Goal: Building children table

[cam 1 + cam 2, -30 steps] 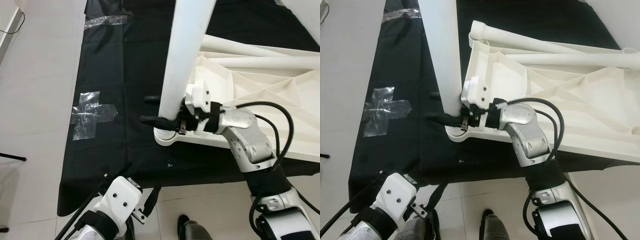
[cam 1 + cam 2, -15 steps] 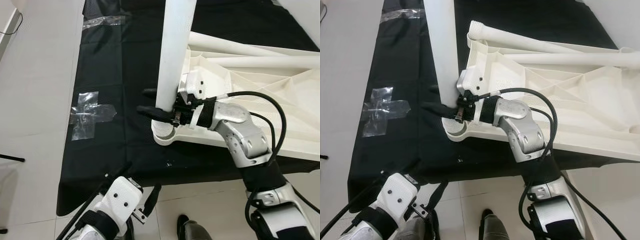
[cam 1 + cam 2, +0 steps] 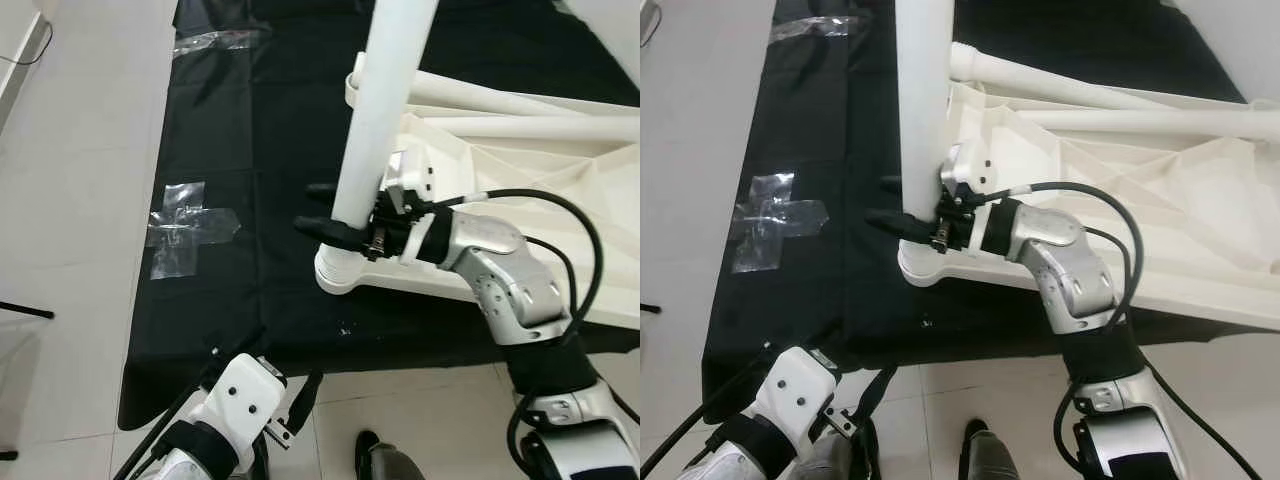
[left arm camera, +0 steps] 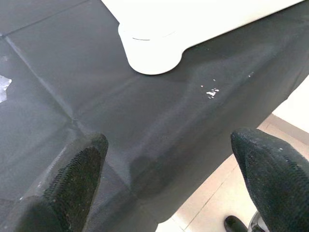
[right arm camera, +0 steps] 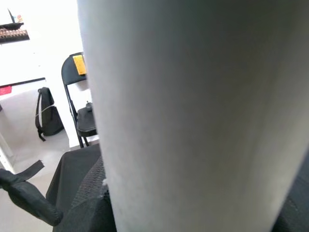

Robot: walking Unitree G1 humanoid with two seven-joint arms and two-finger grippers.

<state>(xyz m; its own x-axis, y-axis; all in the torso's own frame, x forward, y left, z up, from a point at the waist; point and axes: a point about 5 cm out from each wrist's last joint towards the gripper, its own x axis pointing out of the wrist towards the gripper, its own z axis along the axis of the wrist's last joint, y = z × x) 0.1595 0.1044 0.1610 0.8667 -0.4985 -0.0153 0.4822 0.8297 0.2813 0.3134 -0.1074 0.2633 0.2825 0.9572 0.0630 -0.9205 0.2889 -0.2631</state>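
While the white table leg stands upright in the corner socket of the upturned tabletop, our right end effector clamps its base; we judge it light, stiff, slippery. Left end effector hangs open, empty.

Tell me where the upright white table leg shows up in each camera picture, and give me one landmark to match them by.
Left eye view: table leg rises from centre to the top edge, right gripper around its lower end.
Right eye view: left of centre, running to the top edge.
Left wrist view: the leg itself cannot be made out; the round corner socket sits on the black cloth.
Right wrist view: a broad pale column.
Shared landmark: the corner socket under the leg.
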